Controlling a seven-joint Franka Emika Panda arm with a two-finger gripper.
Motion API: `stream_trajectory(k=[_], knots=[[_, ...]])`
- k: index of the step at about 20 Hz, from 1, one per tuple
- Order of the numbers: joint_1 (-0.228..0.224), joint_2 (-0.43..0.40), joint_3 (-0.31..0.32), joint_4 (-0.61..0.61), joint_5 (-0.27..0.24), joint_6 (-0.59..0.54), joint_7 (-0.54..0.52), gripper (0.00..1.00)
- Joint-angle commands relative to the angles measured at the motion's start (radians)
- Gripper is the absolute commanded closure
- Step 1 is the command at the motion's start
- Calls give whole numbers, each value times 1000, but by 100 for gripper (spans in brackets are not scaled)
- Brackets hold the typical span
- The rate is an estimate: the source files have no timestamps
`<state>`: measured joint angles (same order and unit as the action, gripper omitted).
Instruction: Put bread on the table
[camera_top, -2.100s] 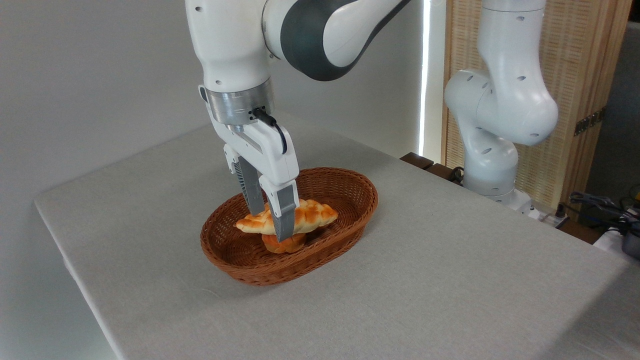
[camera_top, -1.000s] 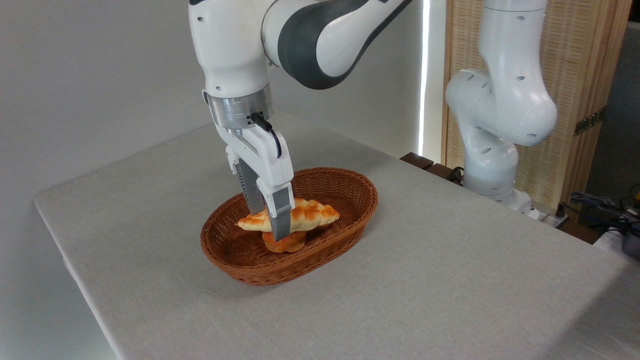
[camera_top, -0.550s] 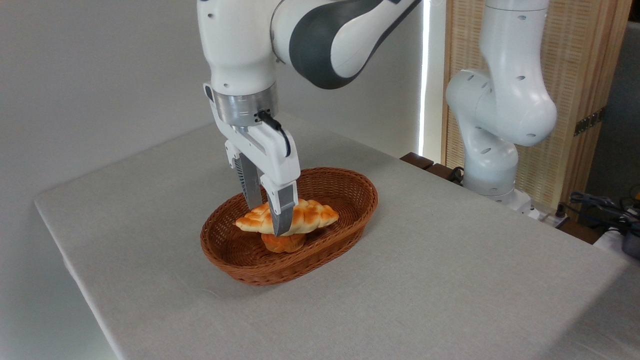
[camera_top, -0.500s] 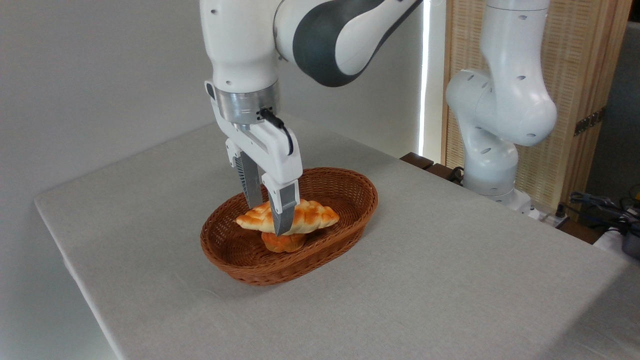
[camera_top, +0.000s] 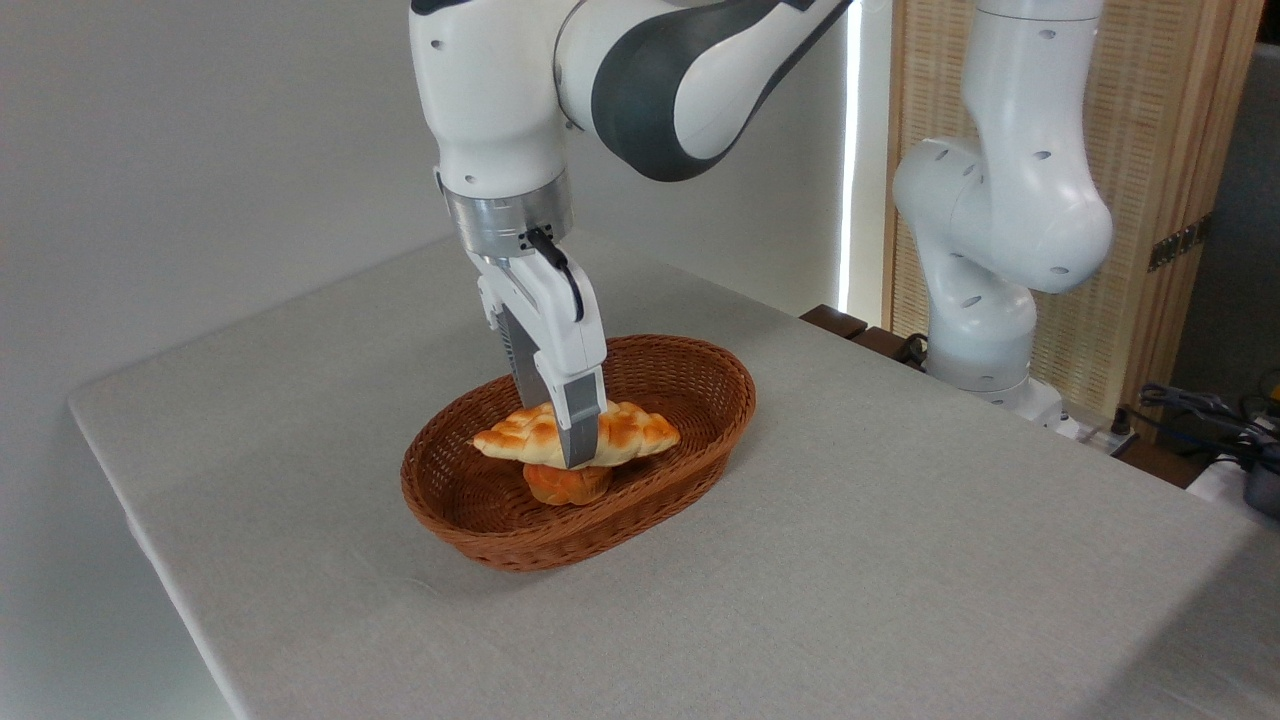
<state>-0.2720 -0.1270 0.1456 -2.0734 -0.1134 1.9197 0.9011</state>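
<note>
With the bread (camera_top: 575, 437) not yet out of the basket (camera_top: 700, 440), I log this as the grasp-and-lift step of the task.

Item, gripper (camera_top: 570, 440): pointing down over the middle of the basket, jaws straddling the loaf across its width. The near finger lies against the loaf's near side; the far finger is mostly hidden behind it. The jaws are still open, not yet clamped on the bread.

Item, bread: long braided loaf, lying level, left tip toward the basket's left wall, right tip toward the right. It sits directly above a small orange bun (camera_top: 567, 484); I cannot tell whether the two are touching or just apart.

Item, basket: brown wicker oval, mid-bench, rim standing up around both pieces.

Item, bench (camera_top: 900, 560): grey cloth surface, bare on the near, left and right sides of the basket.

Next move, as I judge it: close the jaws on the loaf, raise it straight up until it clears the rim, carry it sideways over bare bench beside the basket, lower it, then part the jaws. The loaf is long, so a tip catching the wicker wall is what I would watch for.
</note>
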Motion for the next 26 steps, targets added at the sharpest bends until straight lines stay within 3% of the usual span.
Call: stream_trajectory(k=[1,11,14,18,26], knots=[[-4,-29,6,-31,-14,-13,88,0],[10,-66,55,-28,-91,-45,99,0],[-18,-63,54,-34,-85,-45,116,0],[-32,-57,52,-43,-72,-45,221,0],[-42,-26,49,-45,8,-42,289,0]])
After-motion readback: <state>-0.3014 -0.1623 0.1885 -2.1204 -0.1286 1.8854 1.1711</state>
